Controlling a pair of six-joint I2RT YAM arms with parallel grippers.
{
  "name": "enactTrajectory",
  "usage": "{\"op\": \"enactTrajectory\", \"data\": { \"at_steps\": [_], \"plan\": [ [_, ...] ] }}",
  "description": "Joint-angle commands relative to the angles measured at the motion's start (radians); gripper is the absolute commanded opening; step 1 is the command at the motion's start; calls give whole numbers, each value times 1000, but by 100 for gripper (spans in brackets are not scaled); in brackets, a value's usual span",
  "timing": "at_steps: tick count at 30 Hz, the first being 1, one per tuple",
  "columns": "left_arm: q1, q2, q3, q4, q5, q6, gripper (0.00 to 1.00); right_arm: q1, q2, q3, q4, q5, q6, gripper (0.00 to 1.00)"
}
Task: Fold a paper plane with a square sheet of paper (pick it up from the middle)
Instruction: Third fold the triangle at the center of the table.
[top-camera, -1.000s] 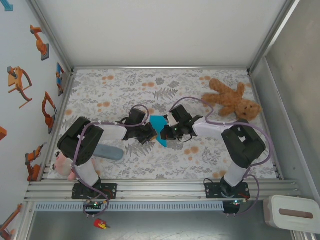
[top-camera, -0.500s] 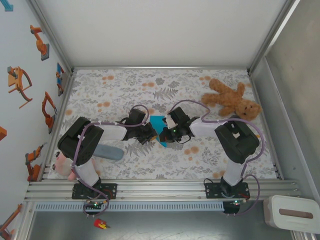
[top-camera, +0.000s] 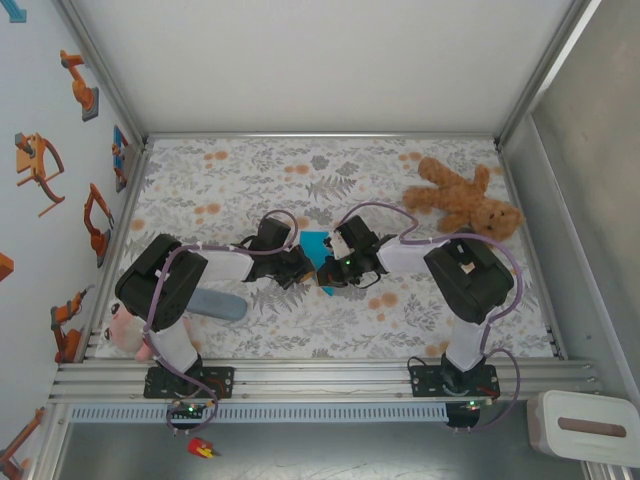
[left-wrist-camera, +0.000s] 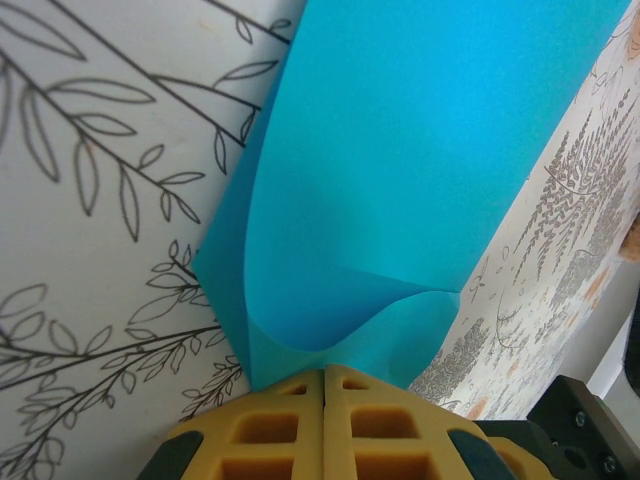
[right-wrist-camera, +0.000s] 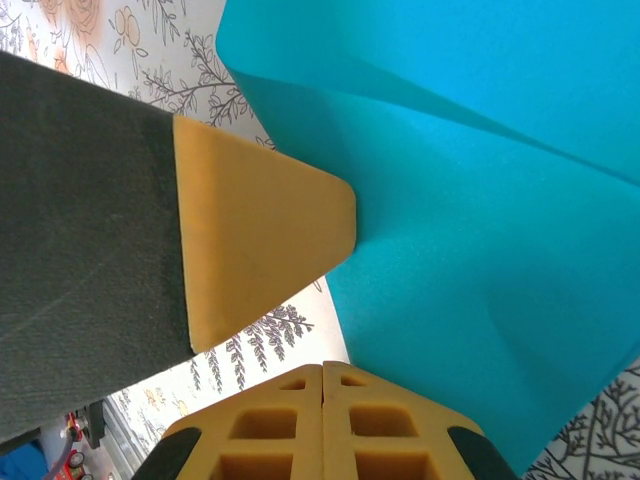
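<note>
Sheet of paper (top-camera: 316, 246): found at the table's middle, flanked by the left gripper (top-camera: 304, 270) on its left and the right gripper (top-camera: 329, 272) on its right.
Teddy bear (top-camera: 465, 200): laid near the far right corner.
Case (top-camera: 215, 304): laid near the near left corner.

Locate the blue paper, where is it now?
Top view: the blue paper sits in the middle of the table, pinched between the left claw and right claw, well left of the teddy bear.

Turquoise paper (top-camera: 316, 245) mid-table, curled, layers bowed, possibly creased
</note>
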Motion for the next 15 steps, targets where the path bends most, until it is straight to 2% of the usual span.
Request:
{"op": "enactTrajectory", "data": {
  "at_steps": [1,15],
  "plan": [
    [-5,22,-31,-60,-16,-10,5,0,24,-16,12,-23,13,6],
    [0,23,-31,-74,-28,-7,5,1,28,-48,27,-62,15,6]
  ]
}}
